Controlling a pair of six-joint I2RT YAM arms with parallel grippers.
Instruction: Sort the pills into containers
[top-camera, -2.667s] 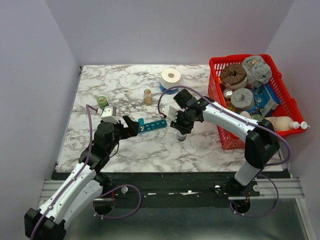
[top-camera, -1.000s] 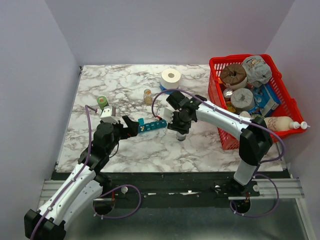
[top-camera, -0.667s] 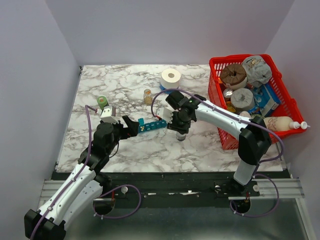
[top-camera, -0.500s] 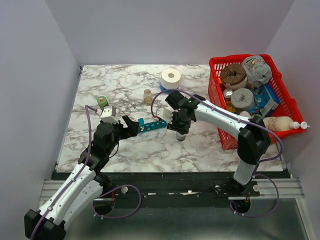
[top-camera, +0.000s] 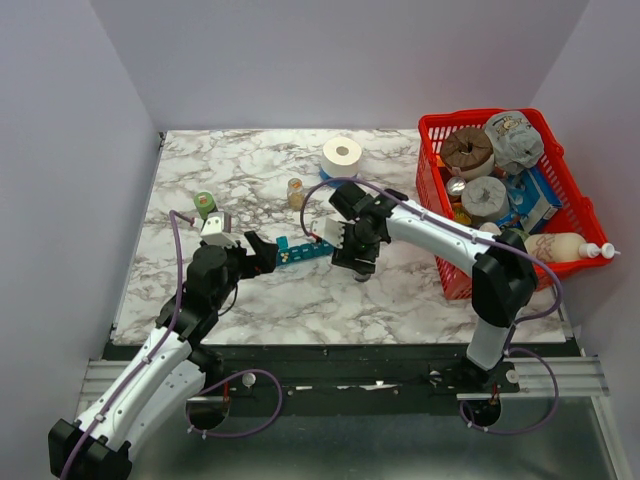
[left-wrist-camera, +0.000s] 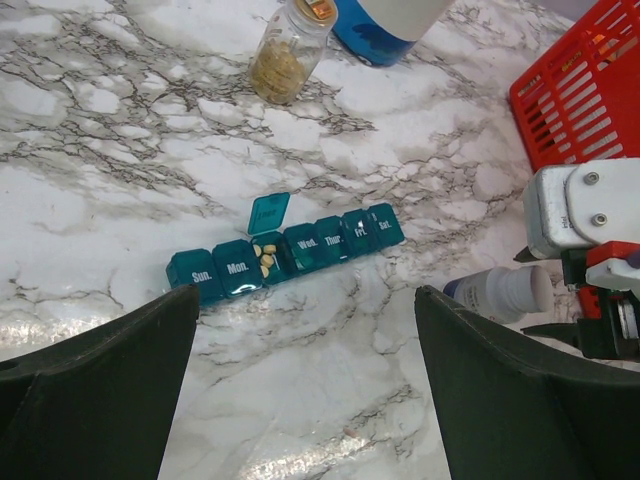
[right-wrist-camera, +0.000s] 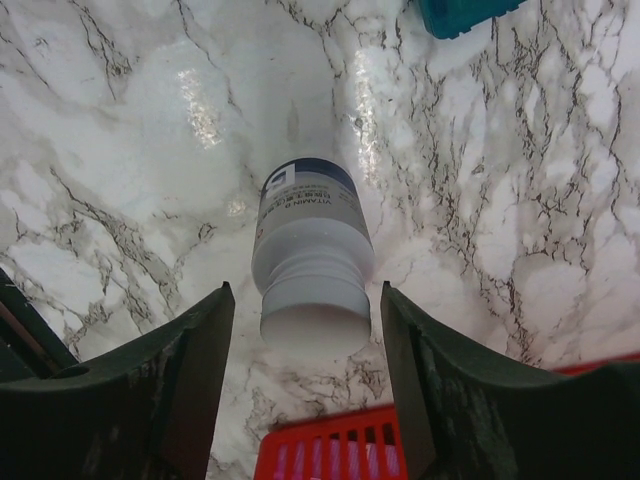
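The teal pill organizer strip (top-camera: 303, 250) lies mid-table; it also shows in the left wrist view (left-wrist-camera: 285, 255). One compartment stands open with its lid (left-wrist-camera: 268, 213) up and a few tan pills (left-wrist-camera: 264, 258) inside. My left gripper (top-camera: 262, 252) is open and empty, just left of the strip (left-wrist-camera: 306, 300). My right gripper (top-camera: 358, 262) is open and straddles a small white-capped bottle (right-wrist-camera: 310, 255) standing on the table, with a gap on each side (right-wrist-camera: 303, 300).
A small amber glass jar (top-camera: 295, 192) stands behind the strip, also in the left wrist view (left-wrist-camera: 283, 55). A white roll (top-camera: 342, 153) is at the back. A green-topped item (top-camera: 204, 203) sits at the left. The red mesh basket (top-camera: 445, 268) full of goods is at the right.
My right arm has shifted a little to the left, its gripper staying over the white-capped bottle. The left arm and the strip have not moved.
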